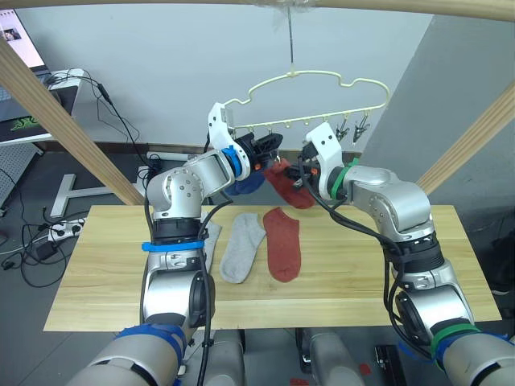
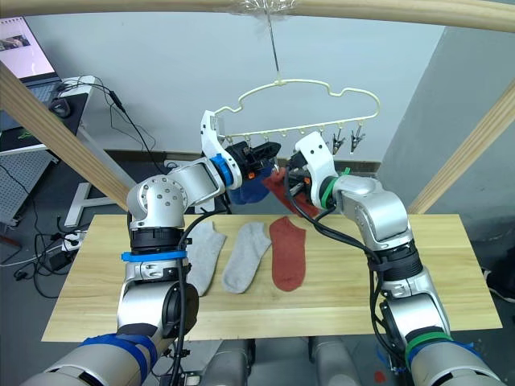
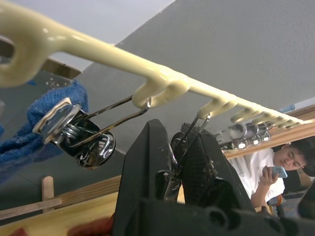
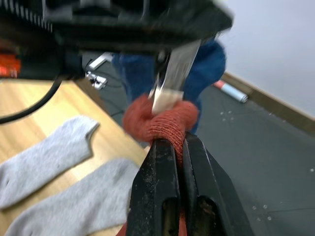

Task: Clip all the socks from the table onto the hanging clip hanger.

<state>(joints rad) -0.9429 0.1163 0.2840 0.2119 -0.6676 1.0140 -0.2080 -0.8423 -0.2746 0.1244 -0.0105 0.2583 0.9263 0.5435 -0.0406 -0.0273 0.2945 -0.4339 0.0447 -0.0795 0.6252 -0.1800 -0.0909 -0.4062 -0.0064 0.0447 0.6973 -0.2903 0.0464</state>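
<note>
The step in hand looks to be clipping a rust red sock [image 1: 288, 183] onto the clip hanger [image 1: 322, 100]. The left tool [image 3: 178, 162] is clenched on a metal clip [image 3: 189, 140] hanging from the bottom bar, apparently squeezing it open, while the right tool [image 4: 179, 147] grips the bunched cuff of the red sock and holds it up against the clip's mouth. To do this well, the right tool should feed the cuff edge fully between the clip's plates before the left one lets go, and should keep its grip until the clip bites; how deep the fabric sits in the clip cannot be judged from these blurred wrist views. The held sock hangs with its long axis roughly vertical, cuff up at the clip and toe drooping toward the worktop [image 1: 96, 265]. A blue sock [image 3: 29, 130] already hangs from the neighbouring clip. On the worktop lie two light grey socks [image 2: 245, 257] and a second red sock [image 2: 288, 253], side by side, long axes running front to back, cuffs toward the far edge.
</note>
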